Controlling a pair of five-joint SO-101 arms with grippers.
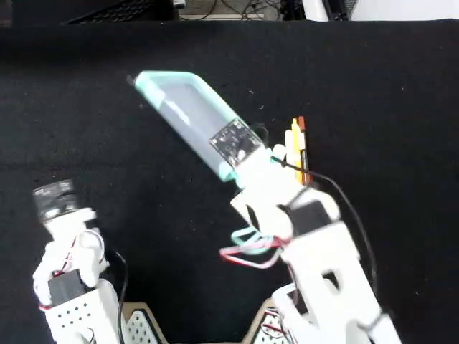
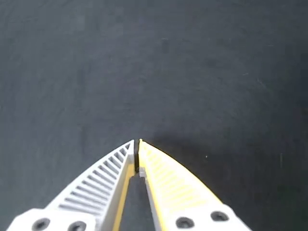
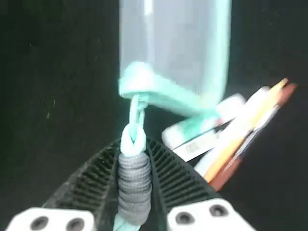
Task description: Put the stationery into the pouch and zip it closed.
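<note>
Zip-pull cord (image 3: 133,183), ribbed and grippy, sits clamped in the right tool (image 3: 134,147); the left tool (image 2: 137,144) is closed, empty. Beyond, the soft, light pouch (image 3: 178,43) lies on the worktop (image 3: 48,72), stiff pencils (image 3: 250,115) just beside it, probably best pinched mid-shaft.

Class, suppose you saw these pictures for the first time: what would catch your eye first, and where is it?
The translucent mint-green zip pouch lies slantwise across the middle of the black table, and the right gripper is shut on its mint zipper pull. Beside that end lies a bundle of orange, yellow and brown pencils. The left gripper is shut over bare cloth at the table's near left side.
</note>
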